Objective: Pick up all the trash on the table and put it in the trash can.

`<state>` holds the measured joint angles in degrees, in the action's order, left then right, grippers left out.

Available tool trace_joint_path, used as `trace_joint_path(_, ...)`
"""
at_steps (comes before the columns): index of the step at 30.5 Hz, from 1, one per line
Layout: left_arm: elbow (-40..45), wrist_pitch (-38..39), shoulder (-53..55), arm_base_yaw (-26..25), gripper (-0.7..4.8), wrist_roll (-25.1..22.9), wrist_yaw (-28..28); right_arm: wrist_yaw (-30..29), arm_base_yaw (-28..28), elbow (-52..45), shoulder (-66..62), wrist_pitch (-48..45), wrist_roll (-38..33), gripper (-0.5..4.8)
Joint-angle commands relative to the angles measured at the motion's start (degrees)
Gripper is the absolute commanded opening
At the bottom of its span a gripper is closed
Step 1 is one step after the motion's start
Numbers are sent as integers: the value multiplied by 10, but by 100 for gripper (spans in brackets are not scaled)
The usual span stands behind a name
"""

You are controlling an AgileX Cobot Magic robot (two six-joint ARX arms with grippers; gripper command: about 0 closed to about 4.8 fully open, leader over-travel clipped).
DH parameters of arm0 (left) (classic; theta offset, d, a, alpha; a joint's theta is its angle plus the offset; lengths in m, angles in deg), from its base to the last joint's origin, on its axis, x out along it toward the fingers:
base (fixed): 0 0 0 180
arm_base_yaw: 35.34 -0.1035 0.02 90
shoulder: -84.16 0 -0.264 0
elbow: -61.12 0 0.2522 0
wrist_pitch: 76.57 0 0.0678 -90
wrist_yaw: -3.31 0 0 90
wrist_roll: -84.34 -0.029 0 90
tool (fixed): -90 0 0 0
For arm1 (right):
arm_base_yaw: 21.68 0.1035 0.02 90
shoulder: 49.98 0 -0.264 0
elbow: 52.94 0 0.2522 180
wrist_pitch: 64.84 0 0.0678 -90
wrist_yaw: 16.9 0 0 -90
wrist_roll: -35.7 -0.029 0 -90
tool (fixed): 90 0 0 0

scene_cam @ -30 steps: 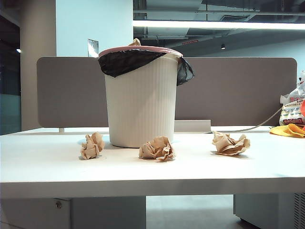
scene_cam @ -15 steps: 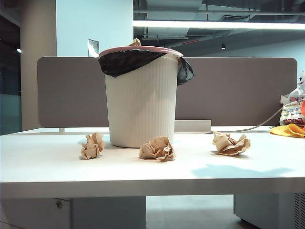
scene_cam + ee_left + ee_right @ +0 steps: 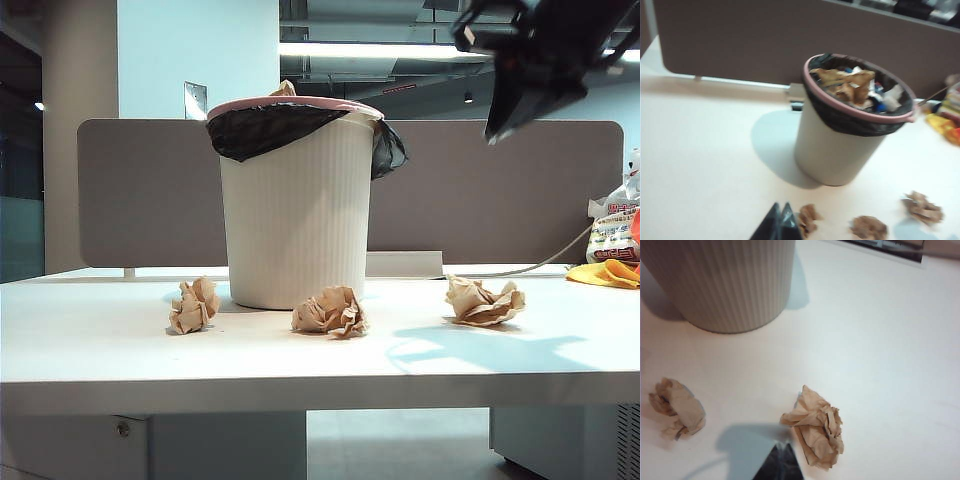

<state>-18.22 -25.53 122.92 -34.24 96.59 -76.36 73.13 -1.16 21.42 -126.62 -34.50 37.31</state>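
On the worktop [image 3: 560, 375] under your closed, empty right end effector [image 3: 781, 446], while the left end effector [image 3: 781, 206] is closed too, that paper ball [image 3: 816, 432] looks light and crushable, so pinch its middle

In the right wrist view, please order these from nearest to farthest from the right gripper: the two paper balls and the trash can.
From the right gripper, fingers shut:
1. Paper ball just beside the fingertips.
2. Second paper ball, off to the side.
3. Trash can, beyond both balls.

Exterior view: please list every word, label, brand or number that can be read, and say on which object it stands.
No text can be read.
Printed white bag at the right edge, behind the yellow-orange cloth: red print, too small and blurred to read.
Trash can, paper balls, table, partition panel: no writing visible.
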Motion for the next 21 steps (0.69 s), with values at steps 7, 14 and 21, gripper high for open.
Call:
trace_joint_path(7,-3,-70,113,148,-6,-22,-81,-1,-1,4,-69,-37,34,79)
trace_joint_path(14,-3,-113,179,238,-6,-23,-80,-2,-15,4,-131,-63,79,296)
trace_joint_path(21,-3,-123,250,320,-6,-26,-79,0,-15,6,-211,-118,91,479)
